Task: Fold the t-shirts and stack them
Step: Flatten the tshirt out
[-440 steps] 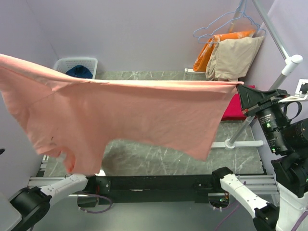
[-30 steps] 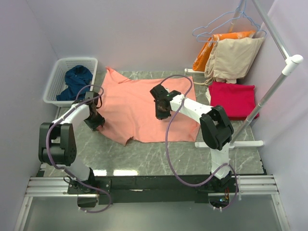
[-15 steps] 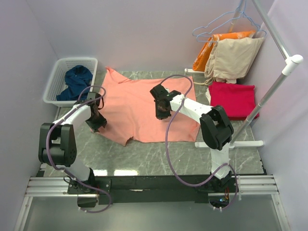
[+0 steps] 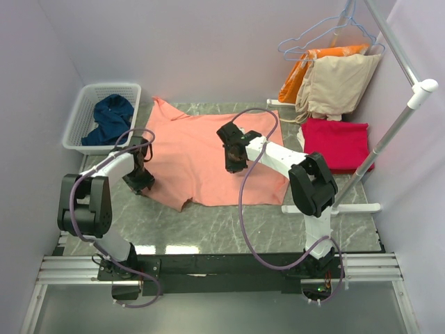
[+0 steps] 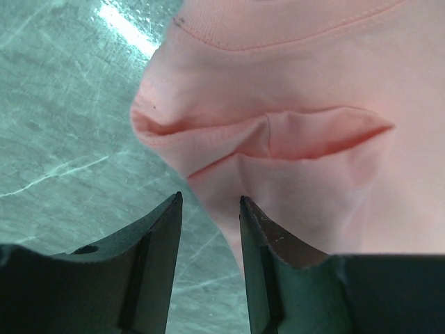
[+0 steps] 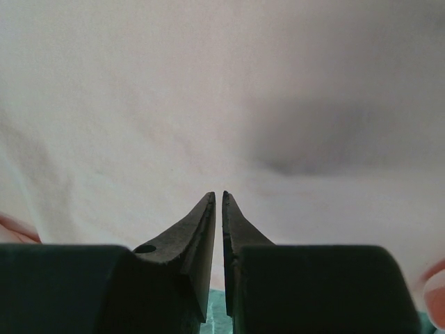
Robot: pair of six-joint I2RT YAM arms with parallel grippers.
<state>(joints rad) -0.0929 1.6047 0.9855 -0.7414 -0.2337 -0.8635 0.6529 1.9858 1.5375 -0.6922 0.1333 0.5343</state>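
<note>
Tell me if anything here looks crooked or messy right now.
The pink shirt lies askew and not flat: cloth is bunched into a ridge at its left edge, just ahead of the open left hand. The navy shirt sits crumpled in the basket.

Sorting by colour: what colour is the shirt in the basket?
Navy blue; that shirt shows best in the top view.

Bright even light; glare on table (image 5: pixel 125 21); t-shirt (image 6: pixel 139 104) in R wrist view pale, poss. overexposed.
</note>
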